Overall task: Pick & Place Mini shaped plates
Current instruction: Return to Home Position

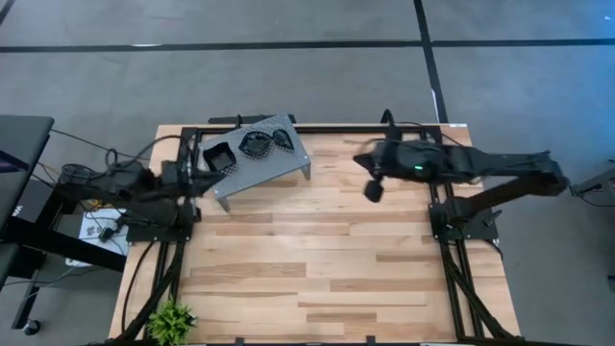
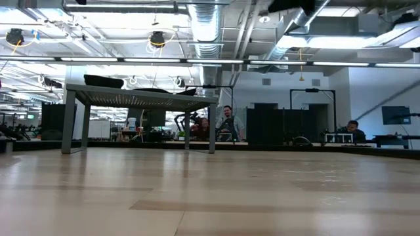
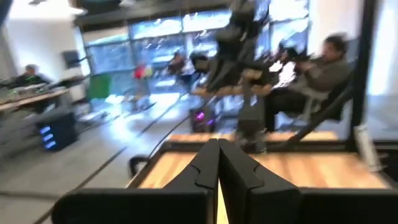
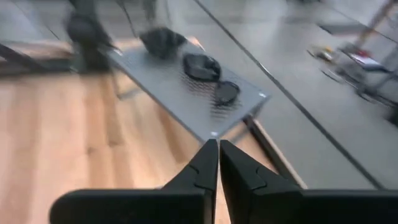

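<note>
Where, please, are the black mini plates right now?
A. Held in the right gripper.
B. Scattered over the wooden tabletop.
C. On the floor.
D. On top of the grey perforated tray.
D: the black mini plates sit in three spots on the grey perforated tray, and the right gripper, over the table beside it, is shut and empty.
</note>
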{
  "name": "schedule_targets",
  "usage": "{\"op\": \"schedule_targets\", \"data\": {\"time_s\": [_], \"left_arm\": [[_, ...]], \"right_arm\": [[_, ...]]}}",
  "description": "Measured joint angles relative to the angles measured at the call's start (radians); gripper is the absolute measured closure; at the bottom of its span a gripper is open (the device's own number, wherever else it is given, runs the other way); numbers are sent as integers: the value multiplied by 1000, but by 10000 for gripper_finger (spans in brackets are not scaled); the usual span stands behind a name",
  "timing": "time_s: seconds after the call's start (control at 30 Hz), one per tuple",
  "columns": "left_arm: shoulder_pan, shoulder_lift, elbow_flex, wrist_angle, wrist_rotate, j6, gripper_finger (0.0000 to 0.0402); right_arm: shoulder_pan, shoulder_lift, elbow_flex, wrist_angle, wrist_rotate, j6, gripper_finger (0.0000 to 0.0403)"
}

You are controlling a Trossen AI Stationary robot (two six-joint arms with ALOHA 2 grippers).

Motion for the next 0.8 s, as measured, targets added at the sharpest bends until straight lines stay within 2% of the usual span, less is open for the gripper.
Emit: {"op": "schedule_targets", "data": {"time_s": [0.17, 0.37, 0.57, 0.8], "left_arm": [[-1, -125, -131, 95, 165, -7, 394], [0, -257, -333, 281, 130, -8, 394], [0, -354, -448, 334, 128, -10, 392], [1, -400, -526, 344, 127, -41, 390]], "right_arm": [[-48, -300, -400, 322, -137, 0, 396], [-74, -595, -753, 589, -202, 2, 401], [-61, -812, -925, 641, -337, 2, 396], [-31, -1010, -1048, 632, -375, -40, 393]]}}
